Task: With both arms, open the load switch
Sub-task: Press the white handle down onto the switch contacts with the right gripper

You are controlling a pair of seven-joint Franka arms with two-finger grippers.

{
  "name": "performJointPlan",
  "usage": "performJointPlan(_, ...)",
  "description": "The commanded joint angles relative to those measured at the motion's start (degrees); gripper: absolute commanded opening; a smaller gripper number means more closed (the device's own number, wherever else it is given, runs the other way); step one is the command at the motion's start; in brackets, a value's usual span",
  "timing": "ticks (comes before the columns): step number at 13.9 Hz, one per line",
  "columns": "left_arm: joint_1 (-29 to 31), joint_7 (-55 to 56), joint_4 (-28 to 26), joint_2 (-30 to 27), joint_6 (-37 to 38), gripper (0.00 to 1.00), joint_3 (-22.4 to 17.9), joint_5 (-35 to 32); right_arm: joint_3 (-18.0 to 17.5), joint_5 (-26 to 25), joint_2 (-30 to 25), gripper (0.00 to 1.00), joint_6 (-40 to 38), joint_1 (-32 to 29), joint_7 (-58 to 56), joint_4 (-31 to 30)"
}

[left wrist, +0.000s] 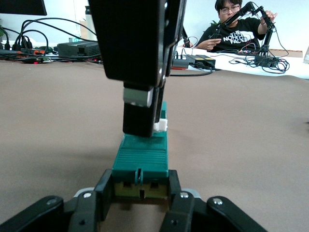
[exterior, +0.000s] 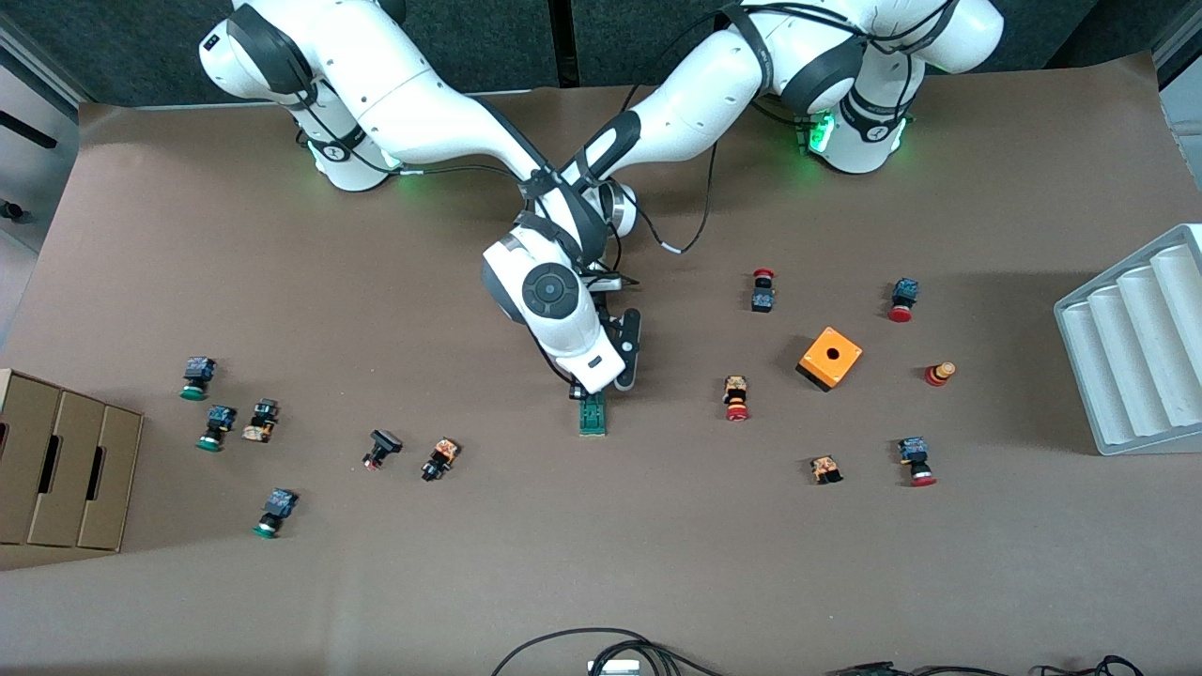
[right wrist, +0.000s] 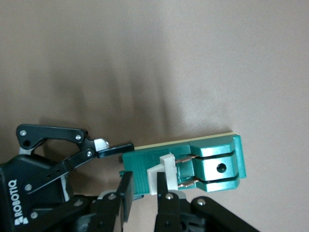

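Observation:
The load switch (exterior: 592, 414), a narrow dark green block with a white lever (right wrist: 166, 169), lies flat at the middle of the table. My left gripper (left wrist: 140, 186) lies low along the table, shut on the end of the load switch (left wrist: 142, 157) farther from the front camera. In the front view the right arm's hand mostly hides it. My right gripper (right wrist: 146, 189) comes straight down from above, shut on the load switch (right wrist: 212, 164) at its white lever and ribbed top. The right gripper's fingers (left wrist: 140, 116) stand on the lever (left wrist: 161, 124).
An orange cube box (exterior: 829, 358) and several red-capped push buttons (exterior: 736, 398) lie toward the left arm's end. Green-capped and other buttons (exterior: 215, 427) lie toward the right arm's end. A cardboard box (exterior: 66, 469) and a white ridged tray (exterior: 1136, 347) stand at the table's ends.

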State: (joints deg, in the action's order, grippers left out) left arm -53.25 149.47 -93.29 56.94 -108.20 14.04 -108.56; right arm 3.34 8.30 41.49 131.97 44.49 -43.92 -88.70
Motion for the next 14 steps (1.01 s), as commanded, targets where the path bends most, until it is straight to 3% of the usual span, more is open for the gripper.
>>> performJointPlan(1,-0.4,2.1,1.0,1.9,-1.6,0.20,-0.2,-1.2,0.4,-0.7,0.4,0.27,1.3,0.8,1.6,-0.5)
performJointPlan(10,-0.4,2.1,1.0,1.9,-1.6,0.20,-0.2,-1.2,0.3,-0.7,0.5,0.28,1.8,0.7,2.0,-0.5)
performJointPlan(11,-0.4,2.1,1.0,1.9,-1.6,0.20,-0.2,-1.2,0.4,-0.7,0.4,0.36,1.6,0.6,2.0,-0.5)
performJointPlan(14,-0.4,2.1,1.0,1.9,-1.6,0.20,-0.2,-1.2,0.4,-0.7,-0.1,0.47,1.4,0.3,1.6,-0.3)
